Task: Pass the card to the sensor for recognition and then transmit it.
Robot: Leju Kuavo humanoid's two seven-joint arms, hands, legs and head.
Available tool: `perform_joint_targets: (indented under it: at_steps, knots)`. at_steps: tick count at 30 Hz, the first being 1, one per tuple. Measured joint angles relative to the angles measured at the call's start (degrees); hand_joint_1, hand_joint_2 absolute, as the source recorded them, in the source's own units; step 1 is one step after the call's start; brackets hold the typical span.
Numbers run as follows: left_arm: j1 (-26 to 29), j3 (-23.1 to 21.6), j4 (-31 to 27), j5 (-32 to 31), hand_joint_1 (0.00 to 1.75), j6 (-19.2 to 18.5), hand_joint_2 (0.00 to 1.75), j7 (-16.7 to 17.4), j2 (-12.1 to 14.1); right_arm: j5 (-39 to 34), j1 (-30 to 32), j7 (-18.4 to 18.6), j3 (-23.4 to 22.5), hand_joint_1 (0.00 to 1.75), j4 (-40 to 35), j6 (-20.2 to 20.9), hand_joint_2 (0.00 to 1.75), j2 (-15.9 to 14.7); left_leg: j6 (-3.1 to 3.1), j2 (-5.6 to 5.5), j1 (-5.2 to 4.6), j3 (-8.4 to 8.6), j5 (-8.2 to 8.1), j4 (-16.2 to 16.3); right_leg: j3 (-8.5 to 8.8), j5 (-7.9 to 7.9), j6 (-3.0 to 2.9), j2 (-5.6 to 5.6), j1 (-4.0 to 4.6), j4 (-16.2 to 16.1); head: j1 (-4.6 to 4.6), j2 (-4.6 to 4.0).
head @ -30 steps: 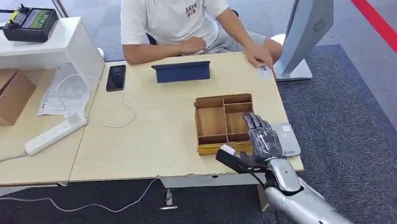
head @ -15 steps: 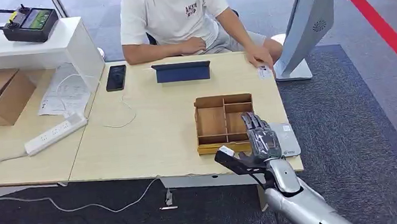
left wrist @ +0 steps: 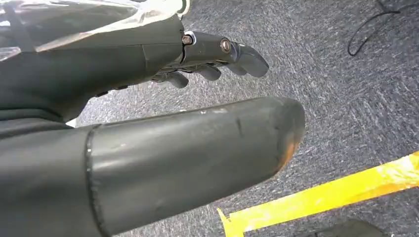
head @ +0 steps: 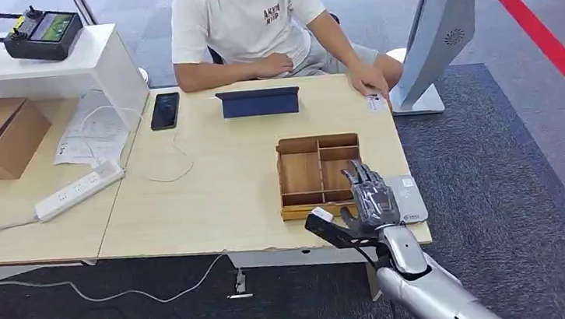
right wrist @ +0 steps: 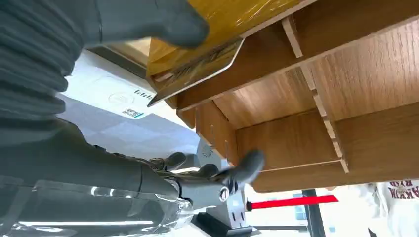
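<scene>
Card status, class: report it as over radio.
Left hand hangs empty. Right hand spread over brown wooden tray. Shiny card at tray front, by thumb. Nothing blocking.

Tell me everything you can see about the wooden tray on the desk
The wooden tray is a low, open box of brown wood with thin dividers splitting it into several compartments, all seemingly empty. It sits flat near the right front corner of the light desk, its front wall yellowish. The right hand hovers at its front right corner, beside a flat grey sensor pad. The right wrist view shows a card at the tray's front edge.
</scene>
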Motion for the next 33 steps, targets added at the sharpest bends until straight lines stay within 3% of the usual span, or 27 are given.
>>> perform_joint_targets:
  at_steps: [5, 16, 19, 22, 33]
  knots:
    - [0.00, 0.00, 0.00, 0.00, 0.00, 0.00, 0.00, 0.00, 0.00, -0.31, 0.02, 0.00, 0.00, 1.57, -0.02, 0.48, 1.75, 0.00, 0.00, 0.00, 0.00, 0.01, 0.00, 0.00, 0.00, 0.00, 0.00, 0.00, 0.00, 0.00, 0.02, 0.00]
    - [-0.01, 0.00, 0.00, -0.17, 0.00, -0.04, 0.00, 0.00, 0.00, -0.28, 0.14, 0.07, 0.00, 1.55, -0.48, 0.61, 1.75, 0.00, 0.00, 0.00, 0.00, 0.01, 0.00, 0.00, 0.00, 0.00, 0.00, 0.00, 0.00, 0.00, 0.02, 0.00]
    - [-0.01, 0.00, -0.02, -0.20, 0.00, -0.24, 0.00, 0.00, 0.00, -0.22, 0.17, 0.07, 0.00, 1.57, -0.48, 0.70, 1.75, 0.02, 0.00, 0.00, 0.00, 0.01, 0.00, 0.00, 0.00, 0.00, 0.00, 0.00, 0.00, 0.00, 0.00, 0.00]
    - [-0.01, 0.00, -0.02, -0.22, 0.00, -0.26, 0.00, 0.00, 0.00, 0.15, 0.17, 0.15, 0.00, 1.73, -0.48, 0.48, 1.75, 0.04, 0.00, 0.00, 0.00, 0.00, 0.00, 0.00, 0.00, 0.00, 0.00, 0.00, 0.00, 0.00, 0.00, 0.00]
    - [0.00, 0.00, 0.00, 0.15, 0.00, 0.09, 0.00, -0.22, 0.00, 3.33, 0.41, 0.68, -0.68, 1.75, -8.05, -10.23, 1.75, -0.11, 0.00, 0.00, 0.00, 0.01, 0.00, 0.00, 0.00, 0.00, 0.00, 0.00, 0.00, 0.00, 0.00, 0.00]
